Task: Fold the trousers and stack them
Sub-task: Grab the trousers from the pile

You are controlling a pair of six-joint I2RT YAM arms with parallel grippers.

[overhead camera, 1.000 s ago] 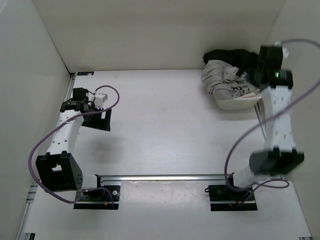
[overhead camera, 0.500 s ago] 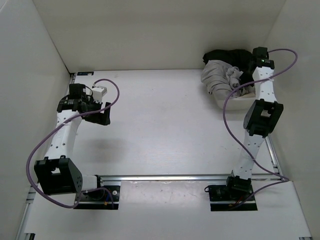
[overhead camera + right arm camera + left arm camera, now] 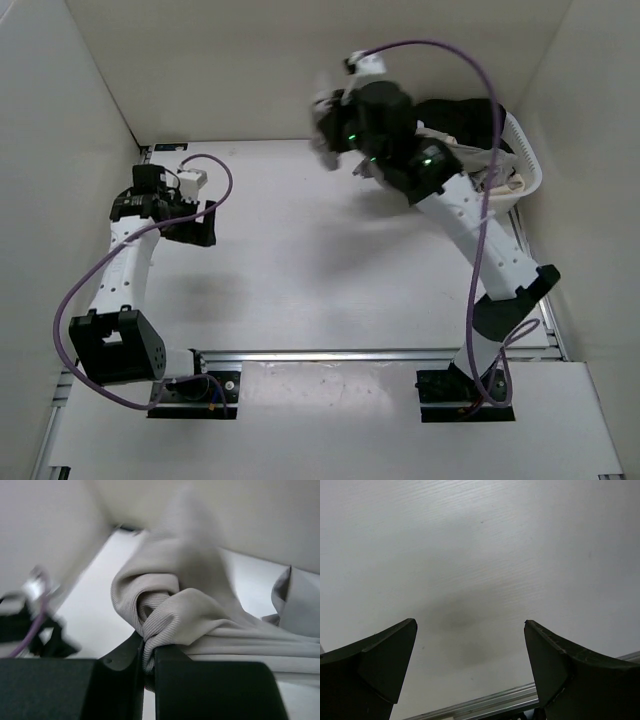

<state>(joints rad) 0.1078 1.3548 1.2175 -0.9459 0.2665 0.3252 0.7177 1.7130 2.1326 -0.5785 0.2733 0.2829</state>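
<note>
White tabletop [image 3: 300,270] fills most of the overhead view, and a white slatted basket [image 3: 528,165] in its far right corner holds a black garment [image 3: 465,112]. Pale grey and finely ribbed, the trousers [image 3: 200,615] are bunched into soft rolled folds and hang lifted above the far middle of the tabletop, a wad of cloth pinched tight between the fingers of the right gripper [image 3: 149,652]. Over the left side hovers the left gripper [image 3: 470,625], its jaws spread wide with nothing between them.
</note>
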